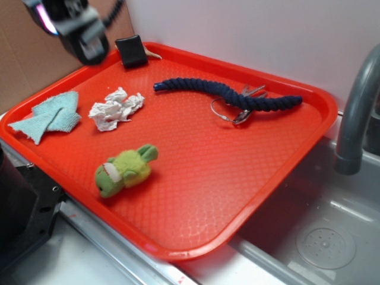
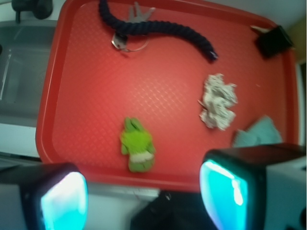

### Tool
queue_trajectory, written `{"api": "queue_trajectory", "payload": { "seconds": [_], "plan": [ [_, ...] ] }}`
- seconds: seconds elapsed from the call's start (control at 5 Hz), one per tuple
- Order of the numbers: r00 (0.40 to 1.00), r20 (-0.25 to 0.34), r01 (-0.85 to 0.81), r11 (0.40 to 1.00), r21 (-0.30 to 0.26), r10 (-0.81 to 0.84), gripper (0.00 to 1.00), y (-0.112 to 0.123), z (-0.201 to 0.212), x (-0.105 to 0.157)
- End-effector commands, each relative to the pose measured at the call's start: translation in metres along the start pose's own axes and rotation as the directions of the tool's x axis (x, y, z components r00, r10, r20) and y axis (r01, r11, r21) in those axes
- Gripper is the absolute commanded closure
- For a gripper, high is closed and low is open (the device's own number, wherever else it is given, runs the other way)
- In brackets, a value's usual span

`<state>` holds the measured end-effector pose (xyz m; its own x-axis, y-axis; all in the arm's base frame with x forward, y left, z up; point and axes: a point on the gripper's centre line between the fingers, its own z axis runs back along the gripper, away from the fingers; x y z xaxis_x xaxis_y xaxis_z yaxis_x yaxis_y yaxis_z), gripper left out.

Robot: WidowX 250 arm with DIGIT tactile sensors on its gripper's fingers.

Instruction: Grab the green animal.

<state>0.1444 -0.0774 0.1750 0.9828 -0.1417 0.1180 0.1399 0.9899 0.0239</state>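
Green animal (image 1: 124, 170) lies on its side on the red tray (image 1: 196, 178), toward the tray's near edge, nothing touching it. In the wrist view the green animal (image 2: 137, 151) sits between and ahead of the two fingers, slightly closer to the left-hand one, bare tray all round it. Crumpled tissue (image 1: 116, 109) is the nearest neighbour, apart from the toy; teal cloth scrap (image 1: 48, 116) lies beside the tissue near the tray's left rim. Further back a dark blue rope (image 1: 228, 95) lies across a bunch of keys (image 1: 237, 110), and a small black block (image 1: 131, 51) sits at the far corner.

Gripper (image 2: 144, 196) is high above the tray, jaws spread wide, holding nothing; in the exterior view only its lower body shows at top left.

Risks, judged: toy is soft and low, so a shallow descent likely pinches fluff and it slips out. It is nearly centred between the fingers, so a straight drop is unlikely to land one finger on it and shove it toward the rim. A descent drifting back could catch the tissue or teal cloth instead; the cloth is a different colour from the toy. Wrist view is blurred, so the toy's exact orientation is unclear.
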Motion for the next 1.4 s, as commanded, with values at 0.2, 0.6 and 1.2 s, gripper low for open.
{"api": "queue_trajectory", "payload": {
  "seconds": [0.2,0.6,1.2],
  "plan": [
    [1.0,0.028,-0.009,1.0,-0.017,0.01,0.0,-0.003,0.005,0.003],
    [0.999,0.005,0.048,0.999,-0.02,-0.048,0.0,-0.02,-0.068,-0.024],
    [0.991,-0.087,0.096,0.993,-0.064,-0.101,0.0,-0.013,-0.134,-0.03]
  ]
}}
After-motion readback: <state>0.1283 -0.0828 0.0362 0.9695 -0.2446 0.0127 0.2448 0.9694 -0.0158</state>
